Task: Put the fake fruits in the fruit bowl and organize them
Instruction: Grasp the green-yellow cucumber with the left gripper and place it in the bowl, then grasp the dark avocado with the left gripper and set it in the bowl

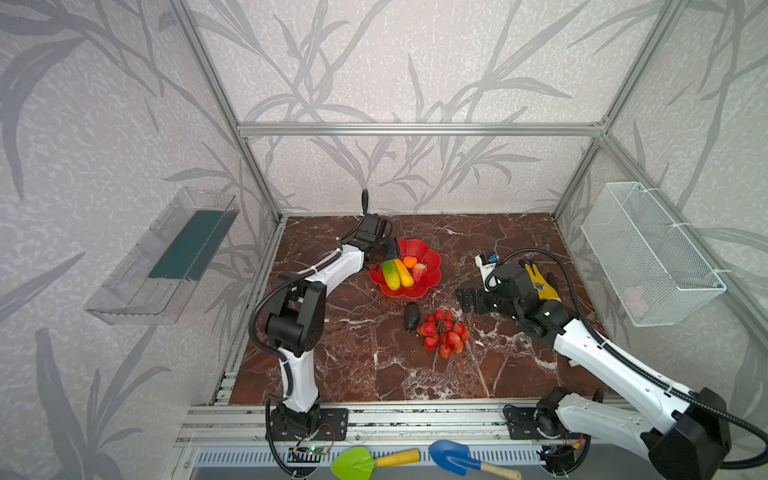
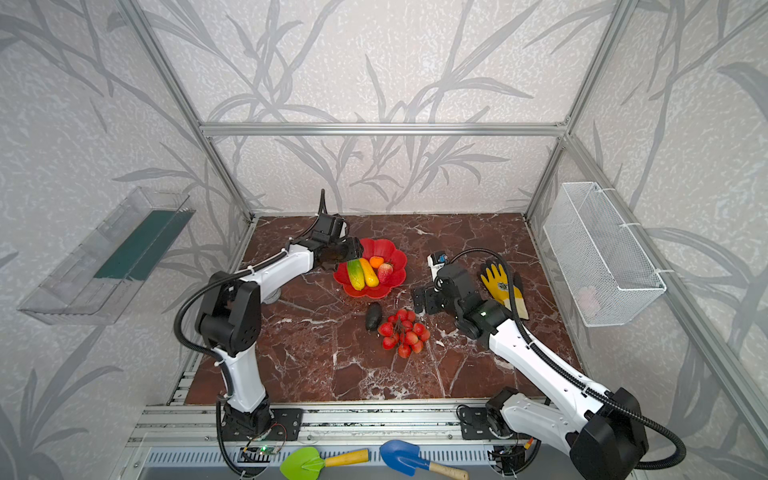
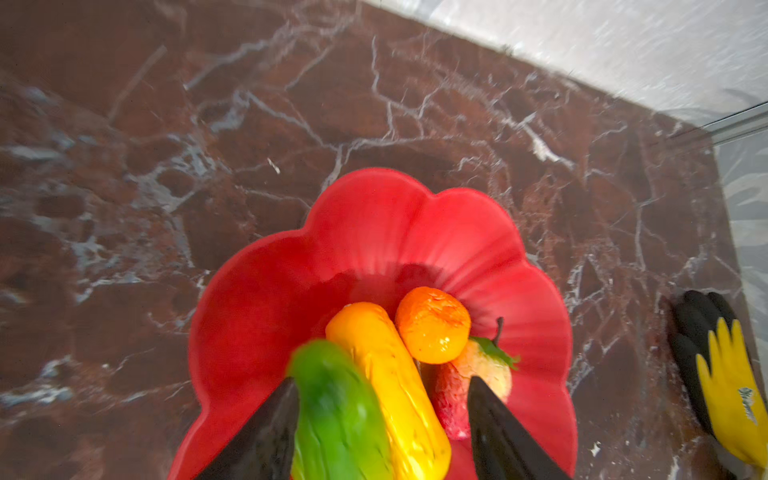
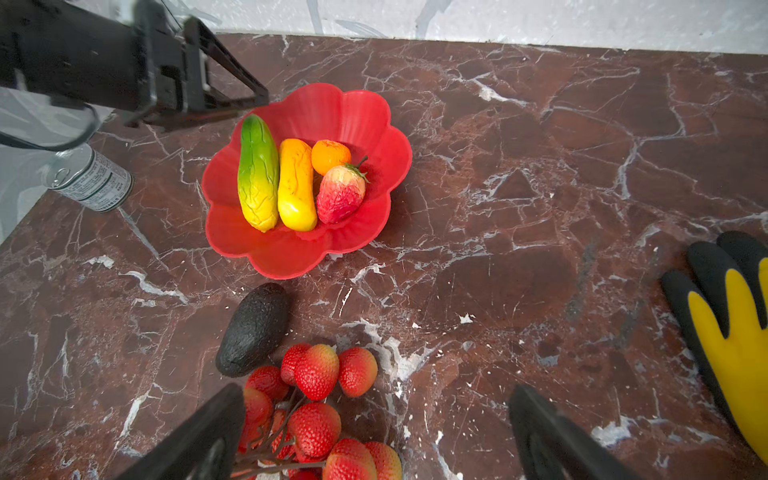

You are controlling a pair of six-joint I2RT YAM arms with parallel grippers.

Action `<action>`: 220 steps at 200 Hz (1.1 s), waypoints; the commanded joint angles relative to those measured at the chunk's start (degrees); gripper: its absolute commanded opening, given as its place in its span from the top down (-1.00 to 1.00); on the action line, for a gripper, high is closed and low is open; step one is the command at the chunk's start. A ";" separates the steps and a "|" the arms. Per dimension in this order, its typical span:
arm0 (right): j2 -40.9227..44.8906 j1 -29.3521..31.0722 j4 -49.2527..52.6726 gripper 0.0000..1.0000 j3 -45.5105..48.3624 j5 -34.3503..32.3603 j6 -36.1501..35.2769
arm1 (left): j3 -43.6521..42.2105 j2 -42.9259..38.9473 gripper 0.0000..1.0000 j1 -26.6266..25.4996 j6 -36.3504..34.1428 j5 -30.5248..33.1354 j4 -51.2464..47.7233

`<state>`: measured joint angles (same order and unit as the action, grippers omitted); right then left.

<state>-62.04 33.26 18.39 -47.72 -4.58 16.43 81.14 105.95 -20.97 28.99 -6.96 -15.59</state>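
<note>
In both top views the berry cluster (image 1: 442, 334) lies mid-frame, just lower-left of the right hand (image 1: 466, 300), spread wide and empty; the left hand (image 1: 388, 255), also apart, hangs farther off at the fruit bowl (image 1: 432, 254) rim.

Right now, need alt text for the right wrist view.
A shallow red scalloped plastic bowl holds a green-yellow oblong fake fruit, an orange-yellow oblong one, a small orange and a strawberry. A dark blackish oval fruit and a red berry cluster lie outside it on the brown marble tabletop, the cluster nearest the open right end effector.
</note>
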 commanded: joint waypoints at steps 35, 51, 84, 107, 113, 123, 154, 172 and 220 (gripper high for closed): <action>0.96 -0.37 -0.72 -0.98 1.07 -1.23 -0.69 | -21.41 -24.12 -0.31 -5.27 3.58 3.53 2.97; 0.78 -0.36 -0.98 -0.98 0.97 -1.11 -0.56 | -28.97 -28.79 -0.31 -11.77 6.22 7.87 3.42; 0.35 -0.34 -2.24 -0.98 1.05 -1.09 -0.33 | -40.12 -32.80 -0.31 -20.98 14.53 12.94 6.01; -0.18 -0.37 -2.71 -0.98 0.92 -0.50 0.05 | -42.44 -32.05 -0.31 -23.60 15.86 14.63 8.54; -0.19 -0.38 -2.59 -0.98 0.92 -0.43 0.12 | -41.92 -31.51 -0.31 -23.88 15.40 14.81 8.58; 0.10 -0.38 -2.49 -0.98 1.02 -0.34 0.25 | -40.61 -29.98 -0.31 -24.03 14.26 15.03 8.40; 1.77 -0.34 -1.47 -0.98 1.75 -1.02 -0.07 | -35.94 -24.29 -0.32 -24.08 11.06 13.45 9.98; 2.77 -0.38 -0.79 -0.98 2.15 -1.63 -0.38 | -34.20 -21.03 -0.32 -24.11 10.57 11.99 11.94; 3.42 -0.38 -0.30 -0.98 2.18 -2.03 -0.95 | -29.33 -12.41 -0.31 -24.06 10.47 9.79 11.46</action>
<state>-59.72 33.19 17.47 -45.80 -5.74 16.21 48.77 90.43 -44.95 40.03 3.53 -3.60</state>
